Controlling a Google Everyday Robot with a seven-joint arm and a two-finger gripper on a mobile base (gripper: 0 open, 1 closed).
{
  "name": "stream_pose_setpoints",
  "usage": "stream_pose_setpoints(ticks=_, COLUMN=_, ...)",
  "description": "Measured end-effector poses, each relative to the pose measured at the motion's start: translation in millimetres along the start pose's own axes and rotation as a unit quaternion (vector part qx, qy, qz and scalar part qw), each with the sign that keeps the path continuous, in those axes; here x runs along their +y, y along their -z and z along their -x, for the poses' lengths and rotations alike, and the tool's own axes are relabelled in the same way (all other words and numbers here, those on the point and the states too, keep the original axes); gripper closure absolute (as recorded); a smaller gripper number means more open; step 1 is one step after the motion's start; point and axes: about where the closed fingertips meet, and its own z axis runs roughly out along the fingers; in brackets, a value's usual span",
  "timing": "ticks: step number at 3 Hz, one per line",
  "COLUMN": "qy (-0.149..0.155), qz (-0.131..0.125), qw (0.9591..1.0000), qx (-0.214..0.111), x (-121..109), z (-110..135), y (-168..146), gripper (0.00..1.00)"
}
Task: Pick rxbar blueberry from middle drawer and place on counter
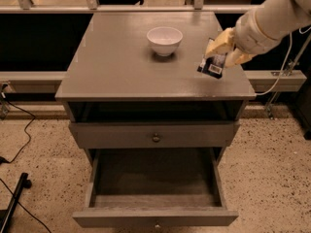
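Observation:
My gripper (219, 48) comes in from the upper right and is shut on the rxbar blueberry (212, 62), a dark packet with a white label patch at its lower end. It holds the packet just above the right part of the counter (116, 62), to the right of the white bowl (164, 40). The middle drawer (154, 188) stands pulled open at the bottom, and its inside looks bare.
A shut drawer front with a small knob (156, 138) sits above the open drawer, under an open slot. Cables (19, 135) and a dark bar (12, 203) lie on the speckled floor at the left. A rail (146, 8) runs behind the cabinet.

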Motion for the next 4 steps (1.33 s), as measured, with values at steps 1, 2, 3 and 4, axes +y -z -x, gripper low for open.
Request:
stream_pose_setpoints(ticks=1, qy=0.002, qz=0.011, qw=0.9996, qx=-0.027, x=-14.7, z=-17.3, y=-34.6, gripper=0.82)
stream_pose_setpoints(ticks=2, qy=0.007, qz=0.018, qw=0.9983, qx=-0.056, x=-20.6, z=-21.7, y=-66.5, gripper=0.58)
stream_pose_setpoints(ticks=3, qy=0.006, qz=0.039, qw=0.9965, qx=-0.074, x=-11.1, z=-18.1, y=-89.7, gripper=0.28)
stream_pose_setpoints(ticks=4, qy=0.006, qz=0.036, qw=0.9967, qx=-0.073, x=-12.4, z=-18.9, y=-91.8, gripper=0.04)
